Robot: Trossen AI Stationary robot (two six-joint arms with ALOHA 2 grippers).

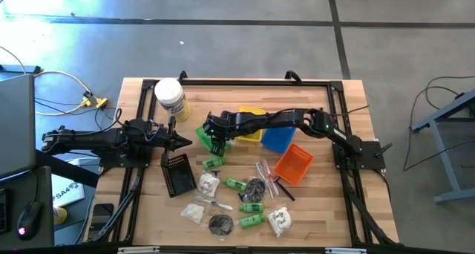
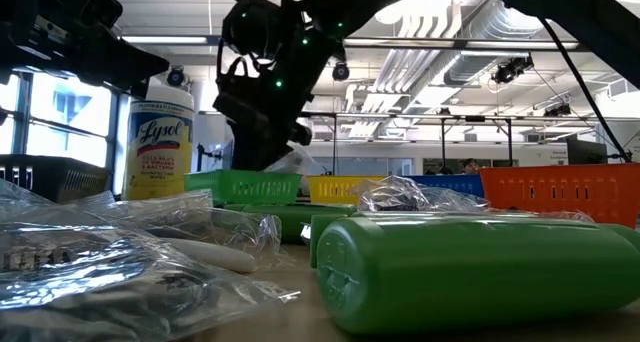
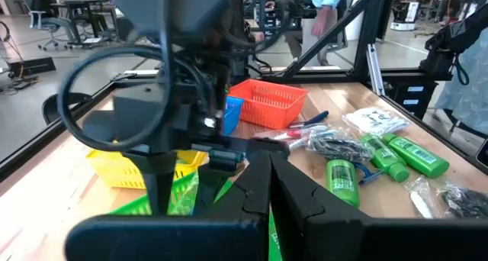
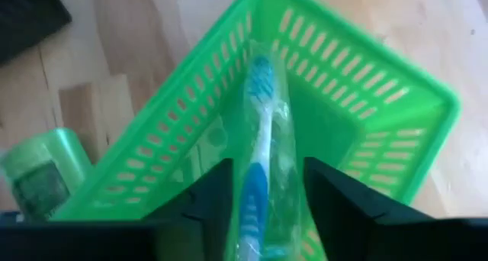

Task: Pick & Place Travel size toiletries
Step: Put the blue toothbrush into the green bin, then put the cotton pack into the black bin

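A green basket point(image 4: 366, 101) stands left of the table's middle point(image 1: 200, 131). My right gripper point(image 4: 267, 207) hovers over it point(image 1: 215, 139), open and slanting down. A clear-wrapped blue and white toothbrush point(image 4: 259, 124) lies inside the basket, its head on the basket's floor and its handle end rising between my fingers. Other toiletries lie on the near half of the table: green bottles point(image 1: 236, 185), white sachets point(image 1: 279, 221) and black round pouches point(image 1: 220, 224). My left gripper point(image 1: 185, 141) waits shut at the table's left side. My right gripper's fingers point(image 4: 328, 207) stand on either side of the toothbrush's handle end point(image 4: 255, 196), coming from above at a slant, along the brush. I cannot tell whether the clear wrapper touches a finger. The brush's head lies in the basket.
Yellow point(image 1: 252, 124), blue point(image 1: 278, 139) and orange point(image 1: 294, 165) baskets stand right of the green one. A black basket point(image 1: 178, 174) lies to the near left. A big white jar point(image 1: 169, 98) stands at the far left. One green bottle point(image 1: 213, 163) lies just beside the green basket.
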